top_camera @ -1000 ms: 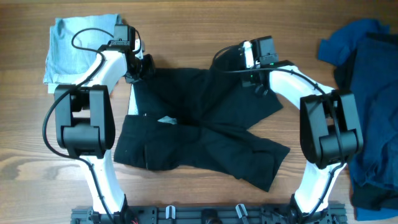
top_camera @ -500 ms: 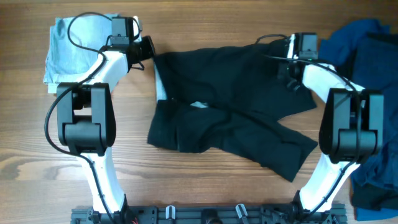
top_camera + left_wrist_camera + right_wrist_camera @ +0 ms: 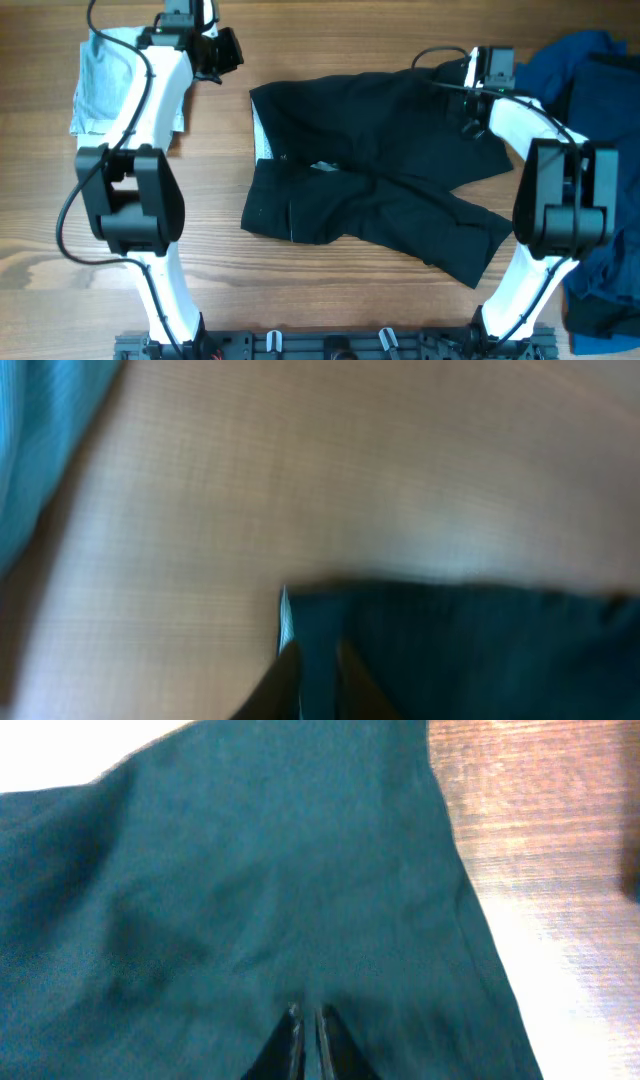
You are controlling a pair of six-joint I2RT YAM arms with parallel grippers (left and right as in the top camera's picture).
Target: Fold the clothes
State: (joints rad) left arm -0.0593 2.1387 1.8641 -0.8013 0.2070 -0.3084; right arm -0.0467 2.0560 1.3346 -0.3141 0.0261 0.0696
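Wooden tabletop (image 3: 60,250) carries the black wide-legged fabric shorts (image 3: 380,190), spread at centre. Further back, the right gripper (image 3: 303,1015) is starting to open at their cloth, creases running to its tips; pulling from there could drag them askew toward the dark blue heap of clothes (image 3: 600,120). Farthest, the left gripper (image 3: 228,50) hangs apart from the shorts near the pale blue folded garment (image 3: 110,85), its state lost in blur; it might snag that instead.
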